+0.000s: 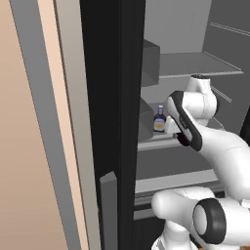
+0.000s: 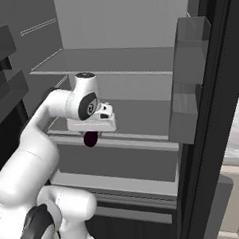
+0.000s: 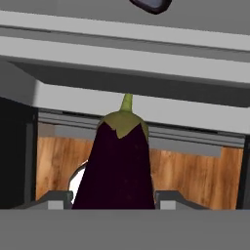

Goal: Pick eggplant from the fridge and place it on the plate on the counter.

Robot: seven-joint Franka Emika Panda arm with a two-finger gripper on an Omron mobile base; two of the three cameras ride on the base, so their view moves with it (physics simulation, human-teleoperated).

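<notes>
Hand view | eggplant (image 3: 117,171) glossy dark purple (green cap, stem) | gripper (image 3: 114,197) clamps it

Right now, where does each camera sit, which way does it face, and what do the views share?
Left base view: behind the arm's left, facing the open fridge; arm at lower right, bottle on the shelf.
Right base view: behind its right, facing the same shelves; gripper shut on the eggplant.
Hand view: along the gripper, eggplant between the fingertips.
All three share the eggplant and the fridge.
</notes>
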